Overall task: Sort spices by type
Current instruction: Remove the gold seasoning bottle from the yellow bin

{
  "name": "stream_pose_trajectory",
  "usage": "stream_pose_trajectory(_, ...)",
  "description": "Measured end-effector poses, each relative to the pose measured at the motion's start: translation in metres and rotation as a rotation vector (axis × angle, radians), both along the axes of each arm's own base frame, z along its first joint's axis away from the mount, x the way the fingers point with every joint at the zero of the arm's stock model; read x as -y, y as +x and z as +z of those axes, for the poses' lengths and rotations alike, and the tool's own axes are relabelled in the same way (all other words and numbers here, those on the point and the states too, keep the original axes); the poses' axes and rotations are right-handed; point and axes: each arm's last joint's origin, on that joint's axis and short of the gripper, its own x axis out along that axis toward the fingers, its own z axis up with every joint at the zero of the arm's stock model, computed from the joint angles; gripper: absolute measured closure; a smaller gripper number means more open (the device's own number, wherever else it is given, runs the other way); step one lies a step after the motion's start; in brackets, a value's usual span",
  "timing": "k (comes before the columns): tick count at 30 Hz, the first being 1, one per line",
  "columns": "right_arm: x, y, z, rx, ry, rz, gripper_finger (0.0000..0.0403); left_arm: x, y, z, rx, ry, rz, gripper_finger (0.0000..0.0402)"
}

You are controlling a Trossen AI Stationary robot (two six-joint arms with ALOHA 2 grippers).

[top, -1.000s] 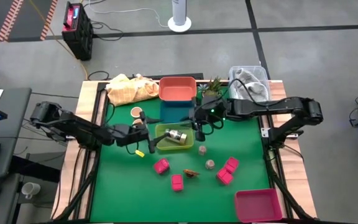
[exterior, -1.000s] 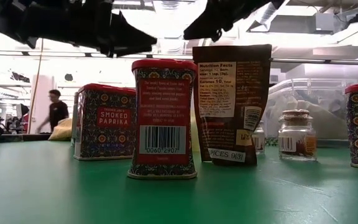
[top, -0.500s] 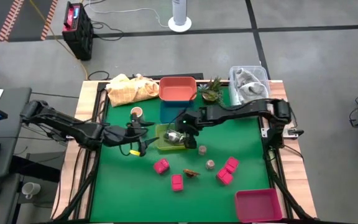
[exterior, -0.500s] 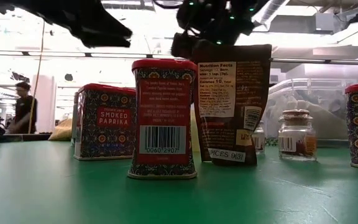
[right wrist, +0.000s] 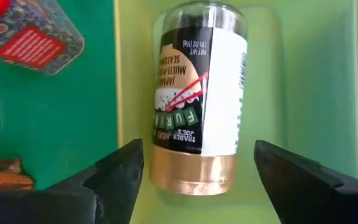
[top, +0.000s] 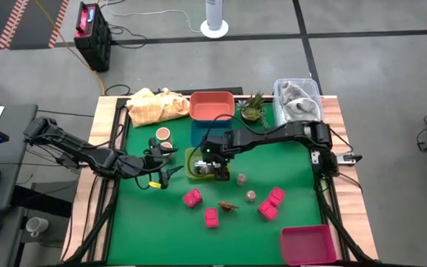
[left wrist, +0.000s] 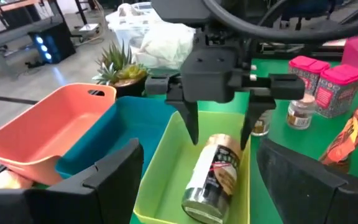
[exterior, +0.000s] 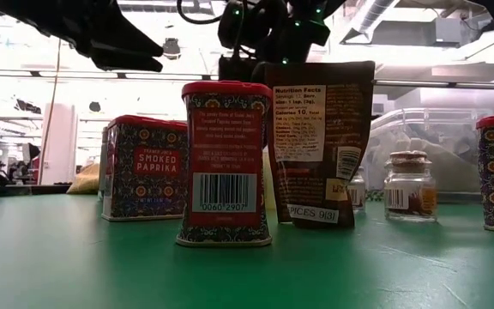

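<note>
A clear jar with a gold lid (right wrist: 194, 106) lies on its side in the lime-green tray (top: 193, 172). My right gripper (right wrist: 197, 174) hangs over it, pointing steeply down, open, one finger on either side of the jar's lid end with a gap on both sides; the left wrist view shows the same (left wrist: 219, 134). My left gripper (top: 173, 165) is open and holds nothing, level just left of the tray. Pink tins (top: 192, 197) (top: 271, 204), a brown pouch (top: 228, 206) and small jars (top: 241, 178) (top: 250, 196) stand on the green mat.
An orange tray (top: 212, 105) and a blue tray (top: 199, 135) sit behind the lime one. A yellow cloth (top: 154, 106), a plant (top: 254, 107) and a clear box (top: 297, 99) line the far edge. A pink tray (top: 308, 243) is at the near right. A tan round jar (top: 164, 133) stands far left.
My right gripper has come nearly straight down over the jar in the lime tray, tipping more steeply downward. My left gripper has drawn back a little toward the table's left edge. The jar has not moved.
</note>
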Motion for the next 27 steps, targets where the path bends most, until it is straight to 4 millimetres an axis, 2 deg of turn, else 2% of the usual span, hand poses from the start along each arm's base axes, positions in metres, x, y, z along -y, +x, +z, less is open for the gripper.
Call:
stream_pose_trajectory(4, 0.000, -0.001, -0.003, -0.022, -0.004, 0.005, 0.0074, 0.000, -0.001, 0.001, 0.002, -0.001, 0.001, 0.0105)
stream_pose_trajectory(13, -0.005, 0.009, -0.033, -0.068, -0.011, 0.033, 0.0075, 0.000, -0.001, 0.001, 0.008, -0.008, 0.004, 0.0105)
stream_pose_trajectory(18, 0.001, 0.010, -0.039, -0.087, -0.007, 0.022, 0.0078, -0.001, -0.003, 0.004, 0.021, -0.007, 0.003, 0.0105)
stream_pose_trajectory(24, 0.008, 0.007, -0.040, -0.112, -0.005, 0.025, 0.0110, -0.002, -0.010, 0.011, 0.054, -0.023, -0.005, 0.0105)
stream_pose_trajectory(27, 0.011, 0.005, -0.039, -0.122, -0.008, 0.028, 0.0112, -0.003, -0.014, 0.013, 0.058, -0.024, -0.006, 0.0105)
